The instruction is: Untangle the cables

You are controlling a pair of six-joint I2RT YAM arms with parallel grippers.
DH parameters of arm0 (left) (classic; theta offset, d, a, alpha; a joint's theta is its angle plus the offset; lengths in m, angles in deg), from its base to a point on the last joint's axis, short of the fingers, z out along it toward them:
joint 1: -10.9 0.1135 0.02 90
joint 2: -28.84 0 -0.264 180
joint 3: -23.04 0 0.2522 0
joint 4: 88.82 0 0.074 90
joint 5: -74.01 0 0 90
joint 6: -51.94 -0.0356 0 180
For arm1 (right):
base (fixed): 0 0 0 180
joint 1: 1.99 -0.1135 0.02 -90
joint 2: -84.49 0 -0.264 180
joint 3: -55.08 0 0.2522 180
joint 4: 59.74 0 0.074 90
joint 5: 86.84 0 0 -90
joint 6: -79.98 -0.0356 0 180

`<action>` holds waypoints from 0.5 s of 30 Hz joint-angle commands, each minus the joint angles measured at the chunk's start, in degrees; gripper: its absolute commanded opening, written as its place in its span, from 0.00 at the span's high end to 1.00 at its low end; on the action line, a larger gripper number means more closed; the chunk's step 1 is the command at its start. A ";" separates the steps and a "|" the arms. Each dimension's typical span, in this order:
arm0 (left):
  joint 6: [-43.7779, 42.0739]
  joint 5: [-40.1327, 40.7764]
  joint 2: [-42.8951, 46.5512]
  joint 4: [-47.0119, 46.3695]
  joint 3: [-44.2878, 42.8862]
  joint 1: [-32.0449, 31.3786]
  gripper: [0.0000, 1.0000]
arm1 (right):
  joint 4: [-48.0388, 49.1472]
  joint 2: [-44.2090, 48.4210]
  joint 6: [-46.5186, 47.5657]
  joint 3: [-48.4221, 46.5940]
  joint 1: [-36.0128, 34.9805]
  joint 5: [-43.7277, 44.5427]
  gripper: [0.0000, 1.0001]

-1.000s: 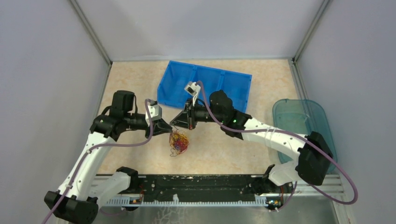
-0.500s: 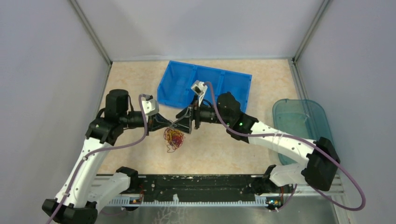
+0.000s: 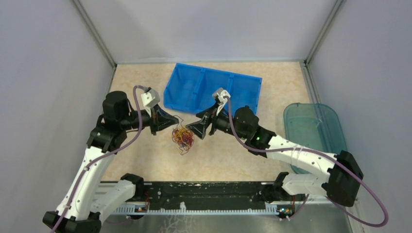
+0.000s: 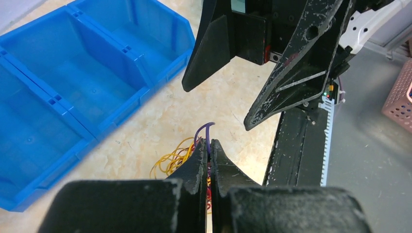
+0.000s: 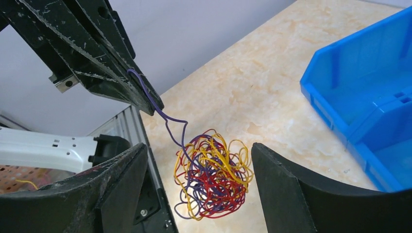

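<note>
The left gripper (image 3: 174, 122) (image 4: 209, 145) is pressed together, pinching a single purple strand (image 5: 165, 114) (image 4: 206, 131) at its very tips. A short loop of the strand sticks out past the fingertips. From that pinch the strand runs down and away to the cables (image 3: 182, 137) (image 5: 214, 177) (image 4: 171, 158), a loose ball of red, yellow and purple wire just below and ahead of the left gripper's tips. The ball hangs well clear of the table. The right gripper (image 3: 197, 129) (image 5: 199, 165) faces the left one from the other side, its fingers spread wide and holding nothing. The ball sits in front of its gap, between the two fingers as its own camera sees it, not touching either. The blue bin (image 3: 194, 87) (image 4: 73, 73) (image 5: 359, 82) lies beyond both grippers. A teal tub (image 3: 311, 127) stands well off behind the right gripper's arm.
</note>
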 commanded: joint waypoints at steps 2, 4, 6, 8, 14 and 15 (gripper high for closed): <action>6.43 0.58 0.11 -3.56 -2.50 -0.31 1.00 | 4.27 -0.40 3.57 -1.39 -1.83 3.39 0.21; 6.70 0.52 -0.13 -3.57 -2.96 -0.34 1.00 | 4.85 -1.13 3.46 -1.24 -2.05 3.36 0.21; 6.85 0.27 -0.15 -3.55 -3.27 -0.35 0.99 | 5.76 -1.92 3.14 -1.09 -2.27 3.14 0.21; 6.91 0.24 -0.16 -3.56 -3.43 -0.31 0.99 | 6.87 -2.72 2.63 -1.04 -2.39 2.72 0.21; 6.33 -0.25 0.12 -3.46 -3.61 -0.30 0.99 | 8.33 -5.60 2.07 -1.84 -2.89 2.05 0.22; 6.33 -0.37 0.07 -3.46 -3.68 -0.34 0.99 | 8.46 -6.11 2.03 -2.01 -2.93 2.15 0.22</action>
